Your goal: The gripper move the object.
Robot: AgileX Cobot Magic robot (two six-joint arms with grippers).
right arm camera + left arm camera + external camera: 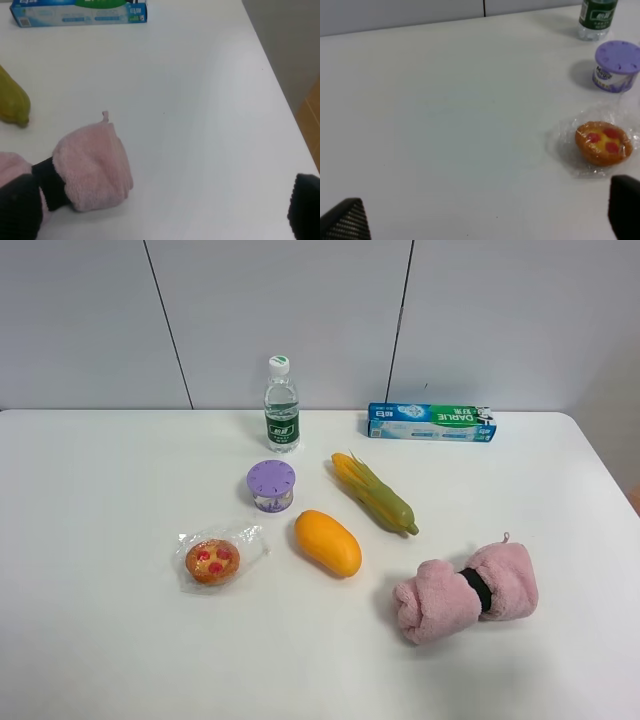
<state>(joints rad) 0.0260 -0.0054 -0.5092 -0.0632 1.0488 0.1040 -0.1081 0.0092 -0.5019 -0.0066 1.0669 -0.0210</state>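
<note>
While cropped, both claws (487,220) (162,210) wide apart

white table (100,640) | 7 items: jar (271,485) (purple lid), bottle (281,406), corn (374,493), mango (327,542), tart (212,561), towel (466,591), toothpaste box (431,422)

A purple-lidded jar (271,486) is being displayed upright on a white table (100,640), just before a water bottle (281,406). A mango (327,542), corn cob (374,493), wrapped tart (213,561), pink towel roll (466,592) and toothpaste box (431,422) are being shown nearby.

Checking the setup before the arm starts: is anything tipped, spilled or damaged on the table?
Nothing stands out. The water bottle and purple-lidded jar stand upright, the tart sits in its wrapper, and no spill shows.
</note>
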